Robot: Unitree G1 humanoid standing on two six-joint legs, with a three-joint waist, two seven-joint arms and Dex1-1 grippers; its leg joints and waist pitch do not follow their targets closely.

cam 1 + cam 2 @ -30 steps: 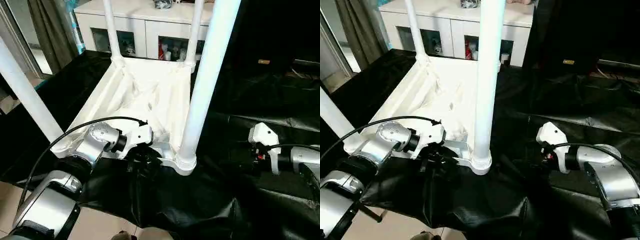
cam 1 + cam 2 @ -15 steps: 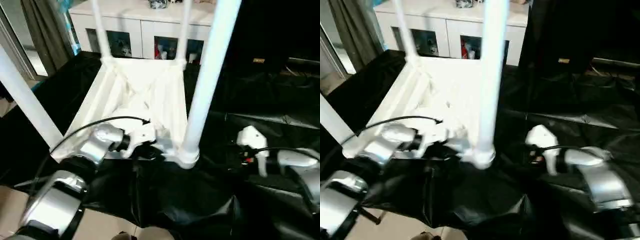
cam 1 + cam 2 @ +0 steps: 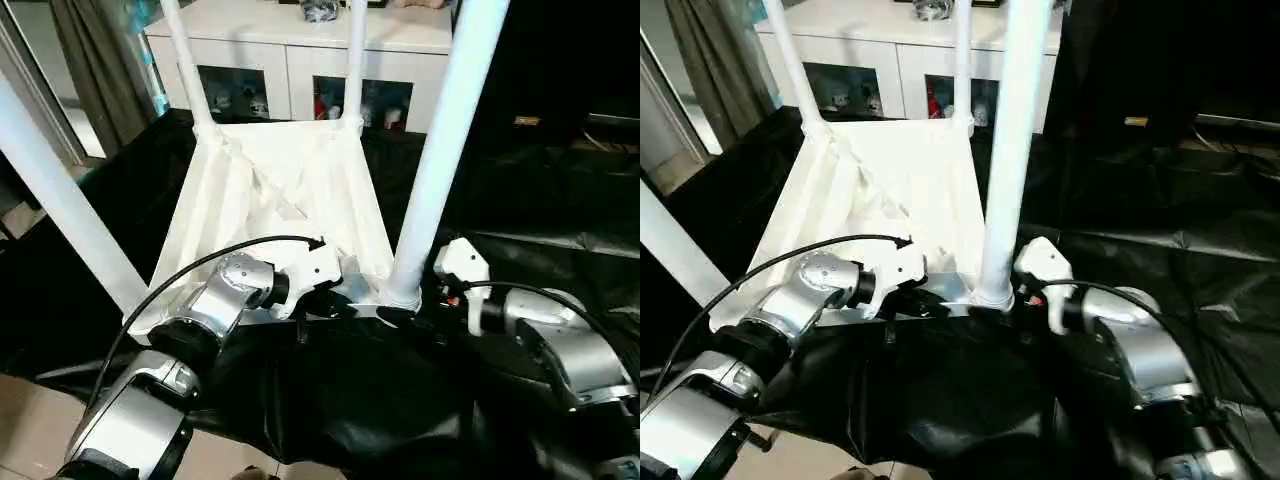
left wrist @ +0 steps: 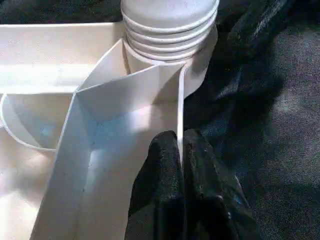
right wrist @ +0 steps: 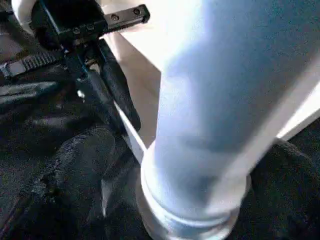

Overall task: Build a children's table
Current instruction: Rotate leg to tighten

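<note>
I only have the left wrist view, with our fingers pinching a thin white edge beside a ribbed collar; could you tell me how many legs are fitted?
Observer: Four legs stand up from the corner sockets of the upturned tabletop.
Operator: Thank you. Where is the right gripper?
Observer: The right gripper is at the base of the near right leg, its fingers spread open on either side of it.
Operator: And what is the table resting on?
Observer: A crumpled black sheet.

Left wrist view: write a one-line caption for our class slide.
Two black fingers pinch the thin white rim of the upturned tabletop, beside the ribbed base of a leg seated in its corner socket.
</note>
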